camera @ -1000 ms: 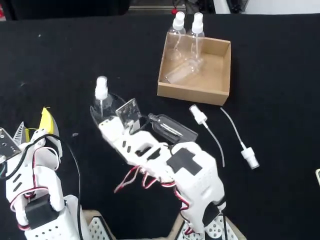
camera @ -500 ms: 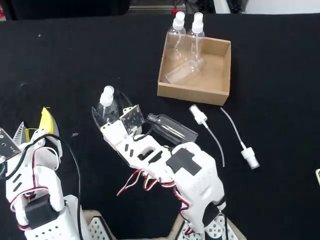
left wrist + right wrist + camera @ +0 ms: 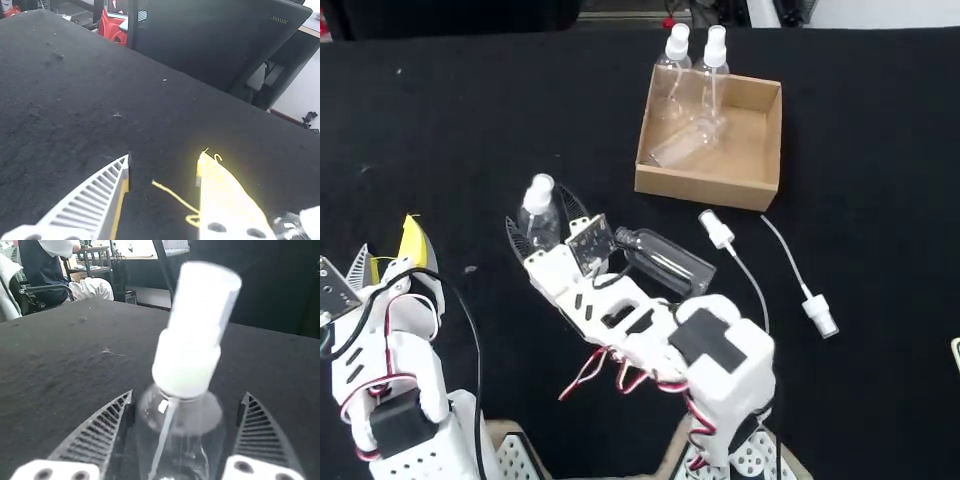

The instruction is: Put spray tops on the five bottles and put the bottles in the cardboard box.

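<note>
Two capped bottles [image 3: 676, 52] stand in the cardboard box [image 3: 705, 186]. The right gripper [image 3: 545, 222] is releasing a third capped bottle [image 3: 538, 205] between its fingers on the worktop [image 3: 450, 100]. An uncapped bottle [image 3: 665, 261] and two loose spray tops [image 3: 717, 230] await fitting. The left gripper [image 3: 162, 162] hangs with fingers spread, empty.

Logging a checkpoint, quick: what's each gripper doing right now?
Left gripper: open, holding nothing.
Right gripper: opening around a bottle with its spray top on.

Office or lab room, by the look: black-clothed table [image 3: 440, 100], large dark monitor back [image 3: 215, 40] past its far edge, office chair [image 3: 35, 290] and furniture behind.
</note>
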